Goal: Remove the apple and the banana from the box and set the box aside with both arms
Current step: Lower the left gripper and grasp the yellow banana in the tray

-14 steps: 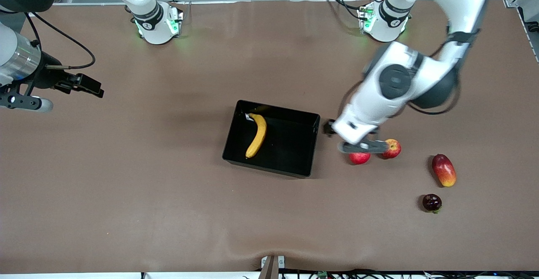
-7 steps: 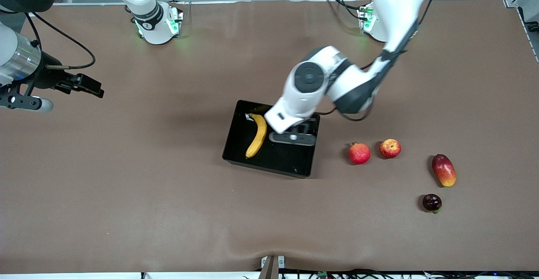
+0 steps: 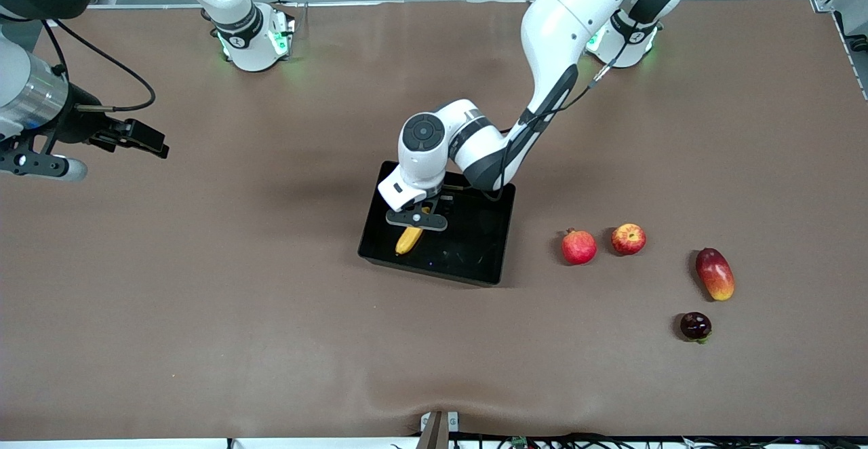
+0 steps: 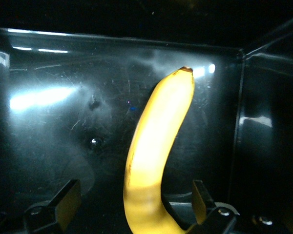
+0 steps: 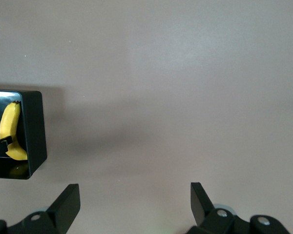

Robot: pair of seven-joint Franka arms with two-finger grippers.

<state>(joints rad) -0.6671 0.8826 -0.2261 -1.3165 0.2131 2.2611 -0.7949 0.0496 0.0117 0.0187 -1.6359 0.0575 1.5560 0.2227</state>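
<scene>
The yellow banana (image 3: 409, 239) lies in the black box (image 3: 434, 273) at the middle of the table. My left gripper (image 3: 416, 220) is low in the box over the banana's middle. In the left wrist view its fingers (image 4: 68, 195) stand open on either side of the banana (image 4: 156, 146), clear of it, above the box floor (image 4: 49, 146). The red apple with yellow streaks (image 3: 628, 239) sits on the table toward the left arm's end. My right gripper (image 3: 132, 145) waits open and empty (image 5: 134, 192) over bare table at the right arm's end; its view shows the box (image 5: 35, 126) and banana (image 5: 10, 129).
A plain red pomegranate (image 3: 578, 246) sits beside the apple, between it and the box. A red-orange mango (image 3: 715, 273) and a small dark round fruit (image 3: 695, 325) lie nearer the front camera toward the left arm's end. The table is covered in brown cloth.
My left arm has swung from over the pomegranate and apple across to the box and come down over the banana. The right arm has not moved.
</scene>
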